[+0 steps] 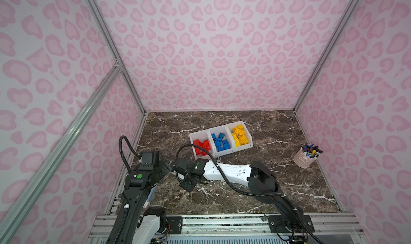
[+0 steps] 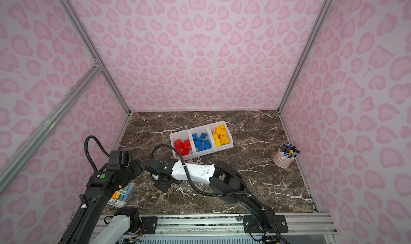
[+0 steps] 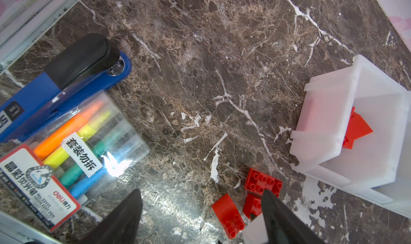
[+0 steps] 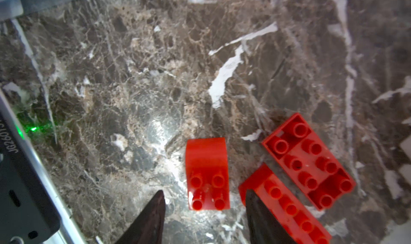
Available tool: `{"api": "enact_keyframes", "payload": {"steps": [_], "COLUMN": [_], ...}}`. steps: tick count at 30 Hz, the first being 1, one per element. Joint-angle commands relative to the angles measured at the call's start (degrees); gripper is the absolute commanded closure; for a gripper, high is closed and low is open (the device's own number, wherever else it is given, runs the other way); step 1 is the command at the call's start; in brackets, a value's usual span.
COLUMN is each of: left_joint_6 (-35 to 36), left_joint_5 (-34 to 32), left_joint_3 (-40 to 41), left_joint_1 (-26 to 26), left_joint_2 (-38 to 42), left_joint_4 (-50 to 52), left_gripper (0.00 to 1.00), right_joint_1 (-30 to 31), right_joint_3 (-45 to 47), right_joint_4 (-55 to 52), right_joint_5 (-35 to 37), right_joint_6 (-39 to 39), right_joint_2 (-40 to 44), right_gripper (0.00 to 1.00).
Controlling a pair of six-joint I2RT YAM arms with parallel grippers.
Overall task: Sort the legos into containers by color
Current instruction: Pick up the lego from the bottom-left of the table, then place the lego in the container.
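Three white containers (image 1: 244,146) (image 2: 224,147) stand joined in a row at mid-table. They hold red legos (image 1: 202,146), blue legos (image 1: 220,140) and yellow legos (image 1: 239,135). Three red legos lie loose on the marble, hidden under my right arm (image 1: 226,171) in both top views. My right gripper (image 4: 204,192) is open, its fingers either side of the curved red brick (image 4: 208,174), with gaps showing. A long red brick (image 4: 287,205) and a wider one (image 4: 309,160) lie beside it. My left gripper (image 3: 201,190) is open and empty near the same bricks (image 3: 229,216).
A blue stapler (image 3: 73,71) and a clear pack of highlighters (image 3: 77,147) lie by the left rail, close to my left gripper. A pinkish cup of pens (image 1: 305,157) stands at the right edge. The red bin's corner (image 3: 322,120) is near the loose bricks.
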State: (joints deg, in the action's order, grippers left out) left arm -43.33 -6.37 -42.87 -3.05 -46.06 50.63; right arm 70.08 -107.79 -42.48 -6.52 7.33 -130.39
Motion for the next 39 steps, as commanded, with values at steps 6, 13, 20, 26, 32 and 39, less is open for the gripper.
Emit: {"api": "enact_keyframes", "payload": {"steps": [6,13,20,26,32,39], "left_joint_6": [0.6,0.6,0.1,-1.1,-1.6,-2.3], "left_joint_5": [0.7,0.6,1.8,3.8,5.2,6.3], "left_joint_3": [0.2,0.3,1.2,2.8,3.3,4.0], "left_joint_1": [0.4,0.5,0.4,0.4,0.4,0.4], "left_joint_2": [0.3,1.2,0.3,1.6,1.8,2.2], "left_joint_4": [-0.4,0.0,-0.4,-0.9,-1.1,-1.3], "left_gripper": [0.15,0.15,0.14,0.15,0.15,0.15], "right_joint_1": [-0.3,-0.7,-5.5,-13.7,-19.6,-21.5], "right_joint_3": [-0.5,-1.4,0.0,-3.7,-14.3,-24.5], "right_joint_4": [-0.7,-0.7,1.0,0.6,-3.6,-7.7], "right_joint_5": [0.4,0.4,0.8,1.5,5.6,6.9], "right_joint_6": [-0.1,0.0,-0.7,-0.7,0.3,1.3], "right_joint_2": [-3.8,-3.3,4.9,4.9,-3.9,-11.0], "right_gripper": [0.5,0.68,0.72,0.73,0.73,0.74]}}
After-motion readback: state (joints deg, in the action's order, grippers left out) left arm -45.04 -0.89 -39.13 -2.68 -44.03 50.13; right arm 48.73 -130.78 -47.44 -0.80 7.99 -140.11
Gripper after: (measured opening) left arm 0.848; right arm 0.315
